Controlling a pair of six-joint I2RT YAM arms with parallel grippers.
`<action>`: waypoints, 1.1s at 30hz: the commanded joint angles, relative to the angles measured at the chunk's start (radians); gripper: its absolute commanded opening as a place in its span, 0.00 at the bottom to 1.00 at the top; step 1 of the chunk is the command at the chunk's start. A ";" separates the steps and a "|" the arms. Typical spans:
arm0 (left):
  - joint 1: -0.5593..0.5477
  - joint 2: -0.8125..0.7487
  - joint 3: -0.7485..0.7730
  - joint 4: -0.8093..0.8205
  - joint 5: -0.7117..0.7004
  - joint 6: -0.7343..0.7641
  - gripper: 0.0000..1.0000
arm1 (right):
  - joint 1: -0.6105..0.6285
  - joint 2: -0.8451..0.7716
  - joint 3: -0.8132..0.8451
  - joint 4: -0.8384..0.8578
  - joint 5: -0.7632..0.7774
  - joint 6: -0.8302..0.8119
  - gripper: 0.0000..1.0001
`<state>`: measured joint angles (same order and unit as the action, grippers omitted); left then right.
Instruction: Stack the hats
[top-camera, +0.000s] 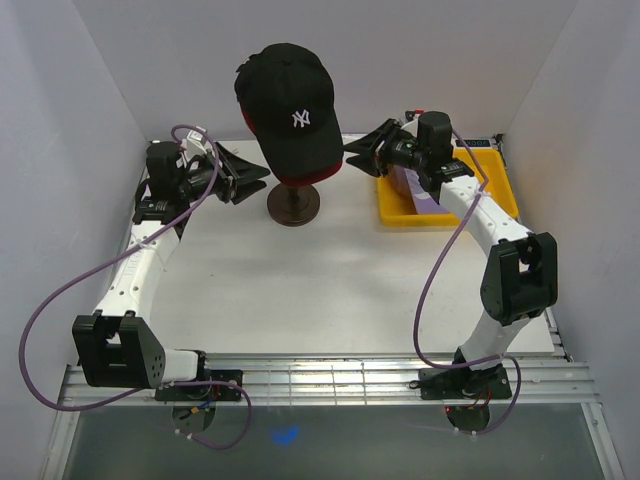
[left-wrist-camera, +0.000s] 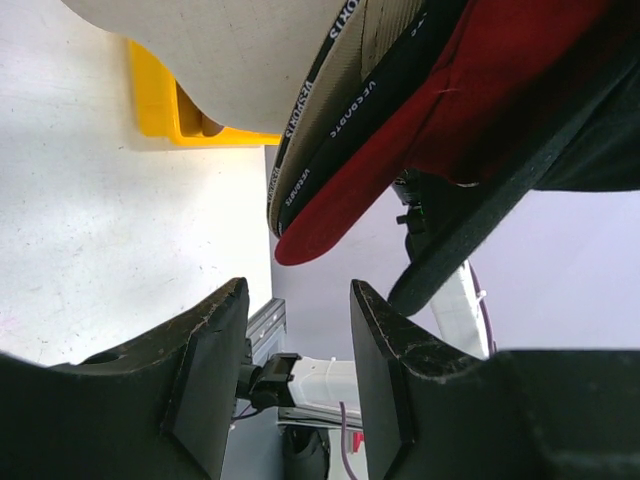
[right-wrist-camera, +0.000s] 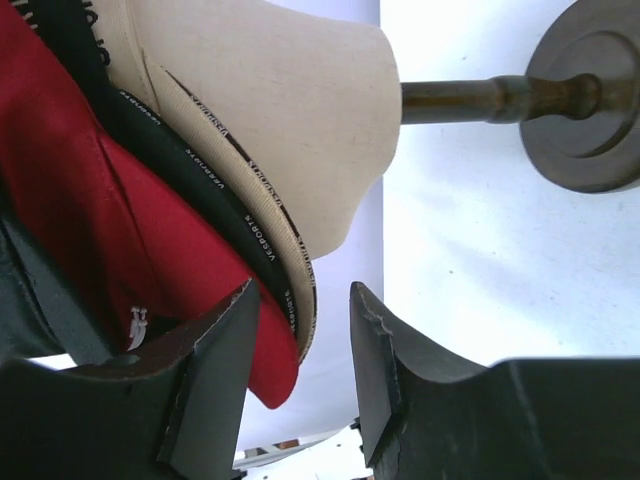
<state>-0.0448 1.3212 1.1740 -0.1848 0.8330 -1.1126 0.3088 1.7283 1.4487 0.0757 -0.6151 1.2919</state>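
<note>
Hats atop mannequin head (both jaws apart)

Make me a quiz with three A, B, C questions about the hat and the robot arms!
1. Where is the black cap?
A) on the mannequin head
B) on the floor
C) flat on the table

2. What colour is the bin?
A) blue
B) yellow
C) green

3. How is the left gripper?
A) shut on the cap
B) open
C) shut on nothing

Answers:
1 A, the cap sits over the head, up on its stand.
2 B, the bin's walls are bright yellow.
3 B, a bare gap shows between its jaws in the left wrist view.
</note>
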 joint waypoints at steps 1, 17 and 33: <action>0.006 -0.008 0.041 -0.012 0.021 0.030 0.55 | -0.022 -0.070 0.055 -0.056 0.034 -0.074 0.47; 0.042 -0.074 0.193 -0.264 -0.136 0.226 0.53 | -0.106 -0.142 0.266 -0.386 0.172 -0.373 0.50; 0.164 0.342 0.898 -0.162 -0.146 0.221 0.60 | 0.050 -0.263 0.092 -0.220 0.149 -0.256 0.64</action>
<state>0.0975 1.5448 1.9491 -0.4038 0.6426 -0.8814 0.3489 1.4761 1.5684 -0.1993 -0.4755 1.0176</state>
